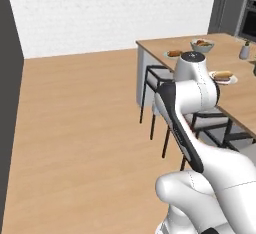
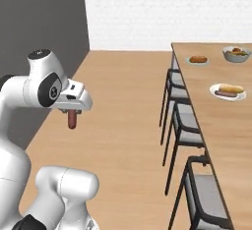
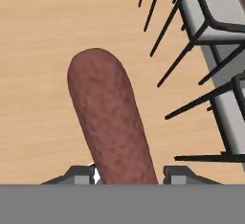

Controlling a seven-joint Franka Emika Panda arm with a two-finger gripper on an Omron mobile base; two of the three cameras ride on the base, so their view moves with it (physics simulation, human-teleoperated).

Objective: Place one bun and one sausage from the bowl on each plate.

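Pincer: pincer point(image 2: 72, 112) clamped on a sausage point(image 3: 111, 117), jaws partly apart on either side of its upper end; the hand points down over bare wooden floor point(image 2: 123, 126).
Sausage: reddish brown, rounded at the free end, hanging nearly upright below the pincer point(image 3: 125, 174), clear of the floor.
Bowl: the bowl point(image 2: 236, 54) holding food sits on the counter point(image 2: 216, 121), well apart from the pincer, at the far end.
Plates: one plate point(image 2: 228, 92) carries a bun and a sausage; the other plate point(image 2: 198, 60), farther along the counter and near the bowl, carries a bun alone. Both are well apart from the pincer.
Between: a row of dark-framed chairs point(image 2: 184, 121) with grey seats stands along the counter's edge, between the pincer and the plates.
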